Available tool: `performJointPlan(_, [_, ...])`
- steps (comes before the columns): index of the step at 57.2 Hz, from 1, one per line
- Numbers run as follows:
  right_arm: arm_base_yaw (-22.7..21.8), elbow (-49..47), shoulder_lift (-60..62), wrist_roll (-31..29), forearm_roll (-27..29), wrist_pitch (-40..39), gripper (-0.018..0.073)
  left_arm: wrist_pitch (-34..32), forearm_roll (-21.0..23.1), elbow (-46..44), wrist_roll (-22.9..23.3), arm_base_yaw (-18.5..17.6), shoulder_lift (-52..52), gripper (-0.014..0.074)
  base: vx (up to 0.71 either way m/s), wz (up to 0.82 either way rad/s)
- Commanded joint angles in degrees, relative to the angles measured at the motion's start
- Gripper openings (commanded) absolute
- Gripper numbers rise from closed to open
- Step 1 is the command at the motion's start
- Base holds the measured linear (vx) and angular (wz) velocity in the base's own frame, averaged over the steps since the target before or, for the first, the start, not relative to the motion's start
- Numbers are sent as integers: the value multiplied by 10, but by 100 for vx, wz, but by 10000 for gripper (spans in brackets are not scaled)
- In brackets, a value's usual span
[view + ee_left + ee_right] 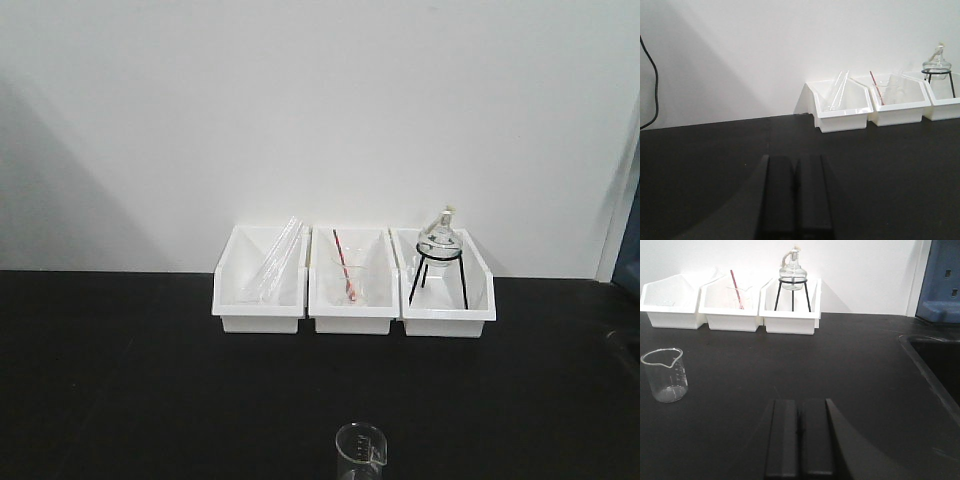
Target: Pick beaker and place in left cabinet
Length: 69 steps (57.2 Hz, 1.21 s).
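Note:
The small clear beaker [360, 450] with a spout and printed marks stands upright on the black table near its front edge. It also shows in the right wrist view [665, 375], far to the left of my right gripper [800, 402]. My right gripper is shut and empty, low over the table. My left gripper [796, 159] is also shut and empty, low over the table, with the beaker out of its view. Neither gripper shows in the front view. The left cabinet is out of view.
Three white bins stand in a row against the wall: one with glass tubes [260, 290], one with a glass and red stick [350, 285], one with a round flask on a black tripod [442, 280]. A recessed sink edge [935, 370] and a blue object [942, 285] lie at right.

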<state>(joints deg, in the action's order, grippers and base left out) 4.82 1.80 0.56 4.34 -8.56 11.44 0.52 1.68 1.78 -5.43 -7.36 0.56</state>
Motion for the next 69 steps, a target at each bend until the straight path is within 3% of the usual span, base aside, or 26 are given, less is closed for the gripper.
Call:
performJointPlan(1, [0, 3, 9, 1, -5, -46, -9, -48, 4, 9, 2, -1, 10, 1, 0, 0])
performJointPlan(46, [0, 3, 9, 1, -5, -46, -9, -48, 4, 9, 2, -1, 10, 1, 0, 0])
performJointPlan(53, [0, 3, 9, -5, -27, -55, -9, -48, 4, 9, 2, -1, 10, 1, 0, 0])
performJointPlan(63, [0, 3, 9, 55, 21, -179, -9, -48, 4, 9, 2, -1, 10, 1, 0, 0])
performJointPlan(69, [0, 3, 9, 58, 26, -259, -9, -48, 4, 9, 2, -1, 10, 1, 0, 0])
